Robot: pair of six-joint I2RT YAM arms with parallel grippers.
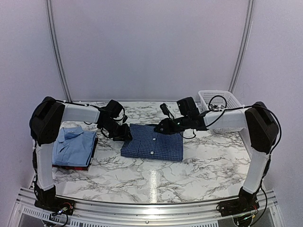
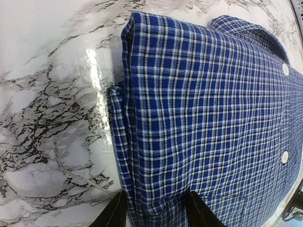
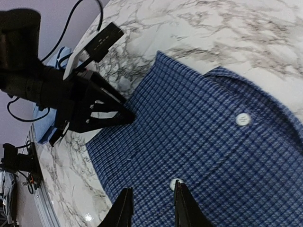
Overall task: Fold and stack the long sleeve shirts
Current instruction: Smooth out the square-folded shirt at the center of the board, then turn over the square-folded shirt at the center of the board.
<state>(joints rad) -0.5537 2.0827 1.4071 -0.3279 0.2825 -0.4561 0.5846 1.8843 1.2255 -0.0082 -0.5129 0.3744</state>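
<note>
The navy checked shirt [image 1: 152, 142] lies folded at the table's middle, with its collar at the far side. My left gripper [image 1: 124, 135] is at the middle of the shirt's left edge. In the left wrist view its jaws [image 2: 154, 203] are closing around a bunched fold of the shirt's edge [image 2: 203, 104]. My right gripper [image 1: 163, 126] is over the shirt's far edge. In the right wrist view it [image 3: 152, 201] is open just above the flat cloth, beside a white button [image 3: 176, 182]. The light blue shirt [image 1: 73, 144] lies folded on the dark red shirt [image 1: 75, 166] at the left. The black-and-white checked shirt is out of view.
A white lattice basket [image 1: 215, 101] stands at the back right, behind my right arm. The marble table [image 1: 189, 175] ends in a metal rail at the near edge. Walls enclose the back and sides.
</note>
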